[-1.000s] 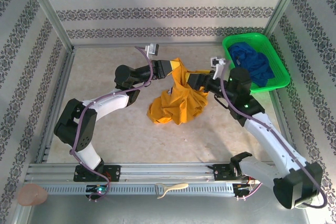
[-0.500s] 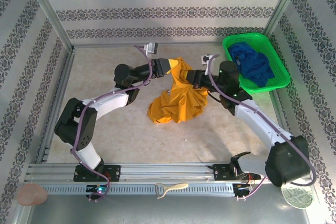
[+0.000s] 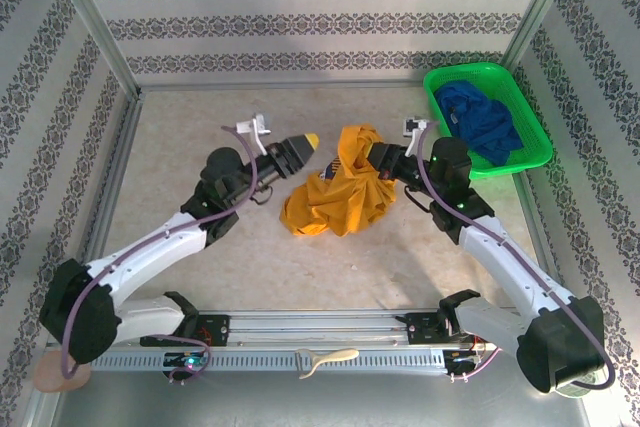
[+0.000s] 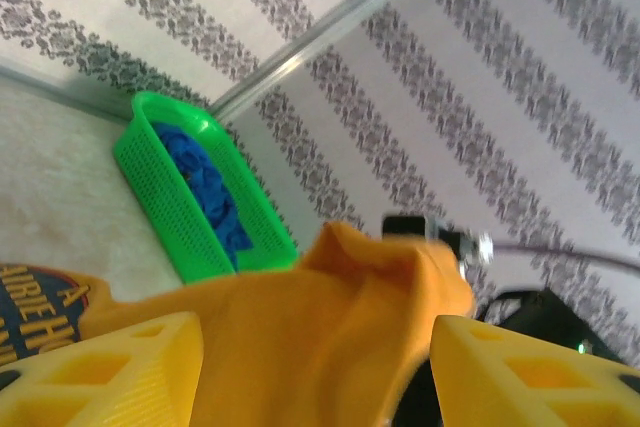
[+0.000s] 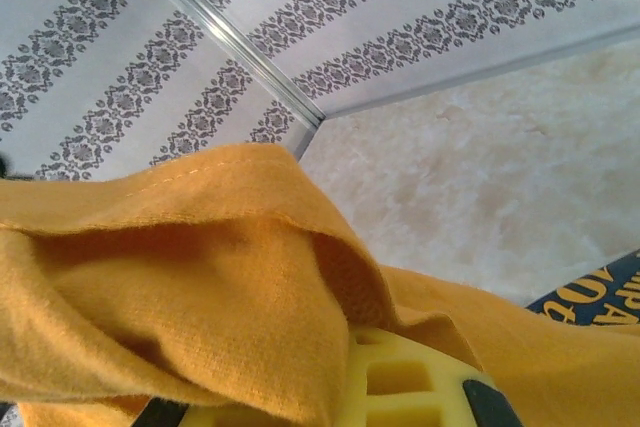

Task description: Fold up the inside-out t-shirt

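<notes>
Left pincer [image 3: 308,141]: spread wide and holding nothing. It is well left of the green basket [image 3: 526,107], on the shirt's far side, with a slim gap to the cloth. In the left wrist view the frame's bottom edge cuts off both yellow fingers [image 4: 110,372].
Inside-out t-shirt [image 3: 335,197]: one crumpled mustard heap on the surface [image 3: 200,117], left of the basket and apart from it. Its top fold is drawn up into a peak. Collar, sleeves and hem are lost in the folds.
Print [image 4: 20,307]: a dark graphic, only a corner of it showing and the lettering partly readable.
Right pincer [image 3: 378,155]: between heap and basket, pinching the raised fold. Cloth drapes over its fingers and hides the tips.
Blue garment [image 3: 480,122]: one, bunched inside the basket, its lower part hidden by the basket wall.
Count: two arms, two pincers, one shirt, one basket.
Open room: bare surface spreads far left of the basket to the metal side rail [image 3: 110,182]. The basket sits hard against the right rear corner.
</notes>
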Motion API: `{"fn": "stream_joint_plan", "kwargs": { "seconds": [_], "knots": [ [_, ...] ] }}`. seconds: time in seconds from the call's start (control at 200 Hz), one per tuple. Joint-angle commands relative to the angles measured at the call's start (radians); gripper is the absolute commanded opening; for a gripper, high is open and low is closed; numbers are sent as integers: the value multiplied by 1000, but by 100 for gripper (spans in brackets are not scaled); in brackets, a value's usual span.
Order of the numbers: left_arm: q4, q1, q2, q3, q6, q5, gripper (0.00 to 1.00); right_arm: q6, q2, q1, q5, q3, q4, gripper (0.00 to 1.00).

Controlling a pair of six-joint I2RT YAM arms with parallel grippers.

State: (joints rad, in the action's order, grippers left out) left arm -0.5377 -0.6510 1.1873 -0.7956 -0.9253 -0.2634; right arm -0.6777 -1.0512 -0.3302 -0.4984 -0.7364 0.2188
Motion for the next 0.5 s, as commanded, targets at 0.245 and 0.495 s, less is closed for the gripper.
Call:
{"fn": "stream_joint_plan", "kwargs": {
  "seconds": [0.245, 0.495],
  "knots": [
    [127, -184, 101, -58, 123, 230, 64, -11, -8, -32, 65, 5, 17, 0],
    [91, -191, 172, -109, 127, 208, 65, -5, -16, -42, 72, -3, 13, 0]
  ]
}}
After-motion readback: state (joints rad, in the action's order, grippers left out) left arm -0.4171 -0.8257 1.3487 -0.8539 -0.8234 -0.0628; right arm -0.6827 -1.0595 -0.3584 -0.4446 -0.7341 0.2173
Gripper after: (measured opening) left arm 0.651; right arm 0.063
